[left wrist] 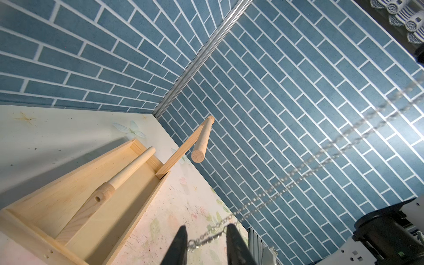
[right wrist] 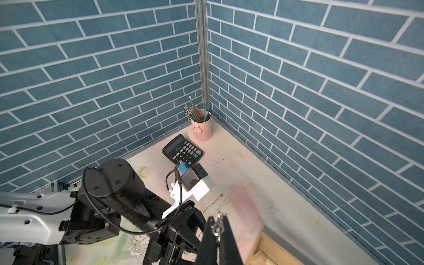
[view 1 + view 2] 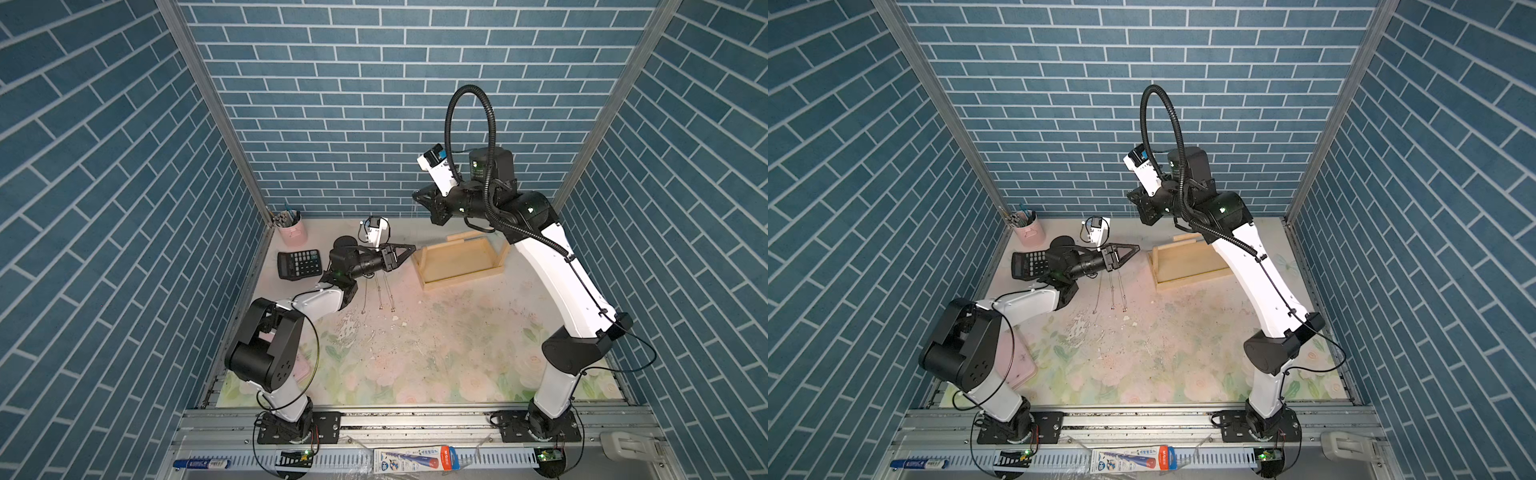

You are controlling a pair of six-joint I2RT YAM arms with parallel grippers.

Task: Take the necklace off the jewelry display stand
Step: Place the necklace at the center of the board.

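While the necklace [image 1: 298,174] hangs strung through the air, clear of the jewelry display stand [image 3: 461,279], the removal looks done! The right gripper [image 2: 219,231] is clamped on one end up high. The left gripper [image 3: 409,249] stands parted, chain draped across, strung up to the right gripper. Only setting it down seems left.

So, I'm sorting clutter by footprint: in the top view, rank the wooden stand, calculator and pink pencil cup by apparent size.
1. jewelry display stand, clearly the largest.
2. calculator.
3. pink pencil cup.
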